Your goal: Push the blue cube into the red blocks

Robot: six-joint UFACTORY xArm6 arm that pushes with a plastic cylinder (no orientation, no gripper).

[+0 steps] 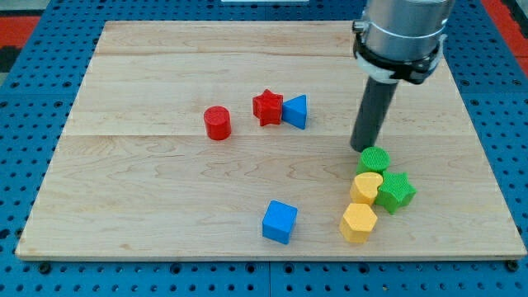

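Observation:
The blue cube [280, 222] sits near the view's bottom, a little right of centre. The red cylinder [218, 123] and the red star [267, 107] stand above it, near the board's middle. A blue triangular block [296, 111] touches the red star's right side. My tip [360, 148] is at the view's right, just above and left of the green cylinder [374, 159]. It is far right of the red blocks and up-right of the blue cube.
A cluster lies at the lower right: the green cylinder, a yellow block [366, 186], a green star [396, 191] and a yellow hexagon [359, 222]. The wooden board [148, 198] rests on a blue perforated table.

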